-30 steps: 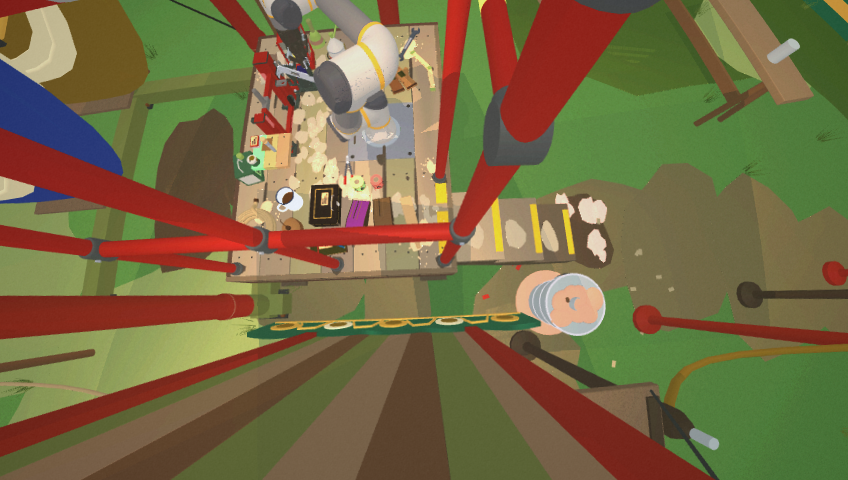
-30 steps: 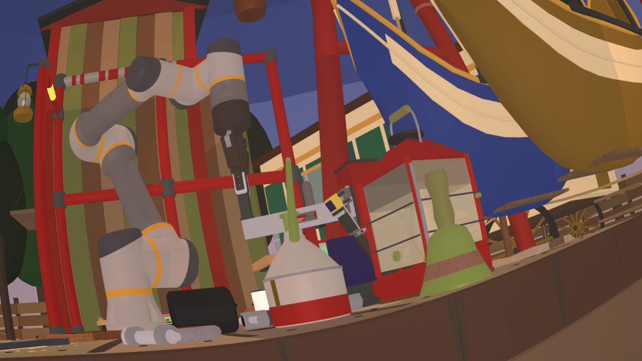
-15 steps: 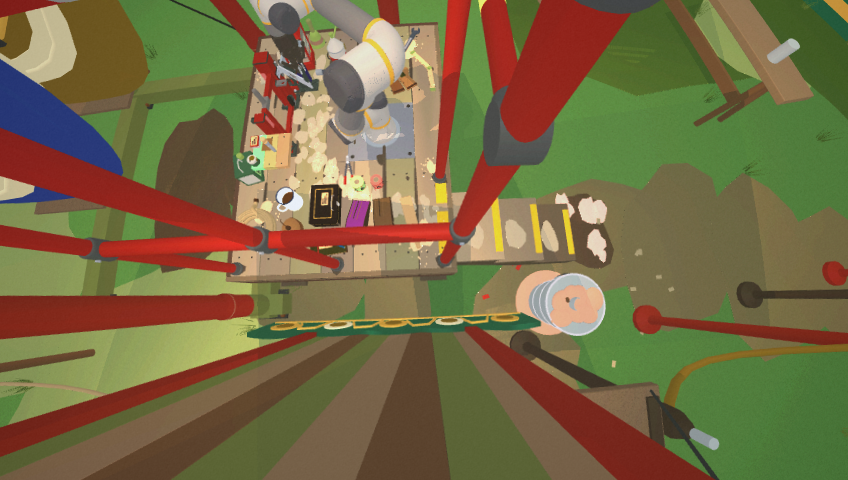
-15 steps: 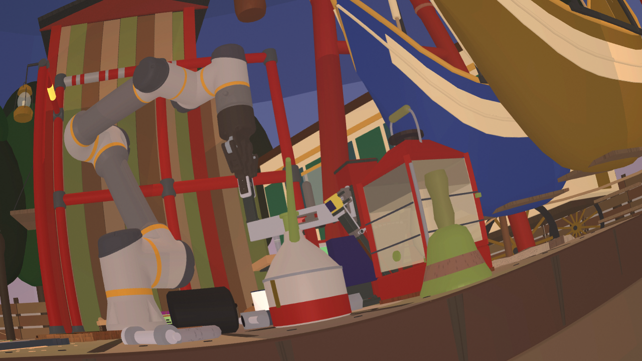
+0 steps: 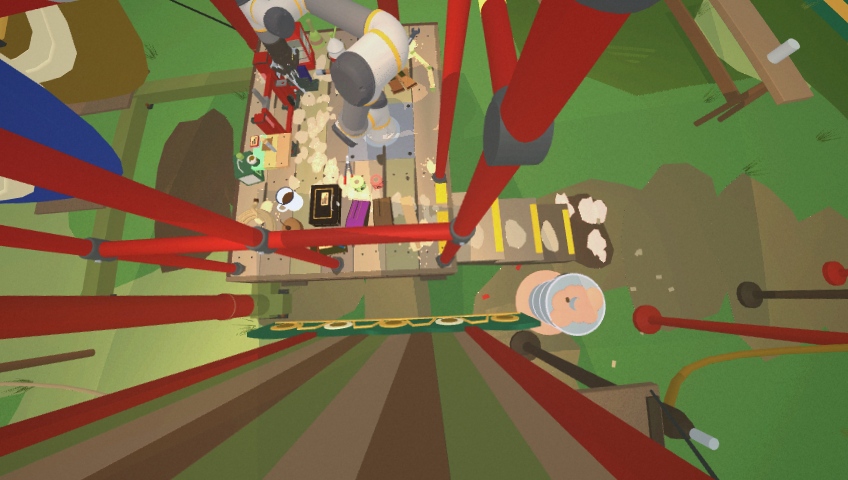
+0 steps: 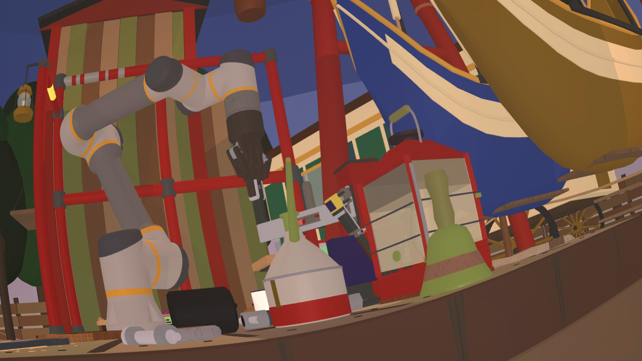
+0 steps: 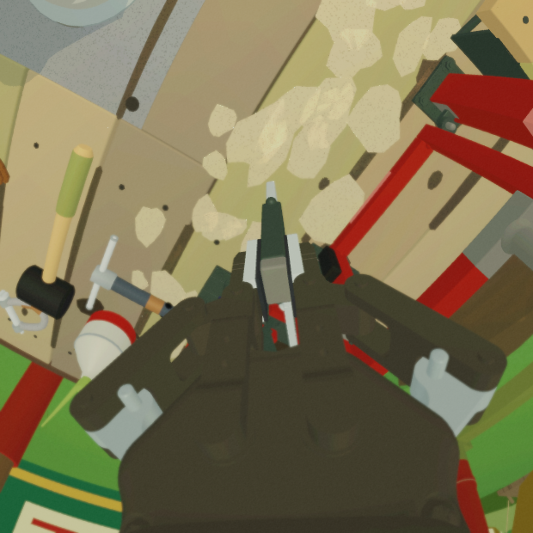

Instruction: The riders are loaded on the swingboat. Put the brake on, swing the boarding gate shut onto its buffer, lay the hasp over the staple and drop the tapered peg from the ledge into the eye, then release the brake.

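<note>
The boarding gate's dark green end upright [image 7: 272, 233] stands between my fingers, with the pale grey gate bar [image 6: 287, 223] running from it toward the red post and the hinge. In the side camera the gate sits at the far left corner of the plank deck among red frame parts [image 5: 279, 89]. A red frame with a black buffer pad [image 7: 329, 262] lies just right of the fingers. I cannot make out the hasp, staple, peg or brake lever for certain. My gripper [image 7: 272, 271] [image 6: 255, 191] points down at the deck and is closed on the gate's upright.
The red rails [image 7: 477, 104] and deck planks lie right of the gripper. A mallet [image 7: 54, 248] and a small T-handled tool [image 7: 119, 283] lie on the deck to the left. A funnel-topped can [image 6: 305, 278], a red lantern [image 6: 413, 215] and a green bell [image 6: 453, 251] stand by the deck's edge.
</note>
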`<state>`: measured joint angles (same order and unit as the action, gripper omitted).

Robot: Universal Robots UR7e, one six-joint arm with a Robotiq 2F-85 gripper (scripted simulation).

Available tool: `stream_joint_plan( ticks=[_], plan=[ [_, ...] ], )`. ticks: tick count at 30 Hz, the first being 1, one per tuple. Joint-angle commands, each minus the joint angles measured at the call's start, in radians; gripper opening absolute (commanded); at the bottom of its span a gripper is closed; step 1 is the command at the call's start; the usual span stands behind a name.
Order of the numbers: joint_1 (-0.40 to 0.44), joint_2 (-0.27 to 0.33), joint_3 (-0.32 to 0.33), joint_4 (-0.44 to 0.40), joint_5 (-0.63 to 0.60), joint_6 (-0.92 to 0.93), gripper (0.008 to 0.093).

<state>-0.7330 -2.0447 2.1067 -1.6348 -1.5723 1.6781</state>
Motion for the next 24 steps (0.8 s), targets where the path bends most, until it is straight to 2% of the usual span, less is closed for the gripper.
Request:
stream_joint_plan(
  ticks=[1,24],
  plan=[
    [0.008,0.003,-0.002,0.000,0.002,0.020,0.0080],
    [0.182,0.121,-0.069,-0.051,0.002,0.520,0.0080]
  ],
)
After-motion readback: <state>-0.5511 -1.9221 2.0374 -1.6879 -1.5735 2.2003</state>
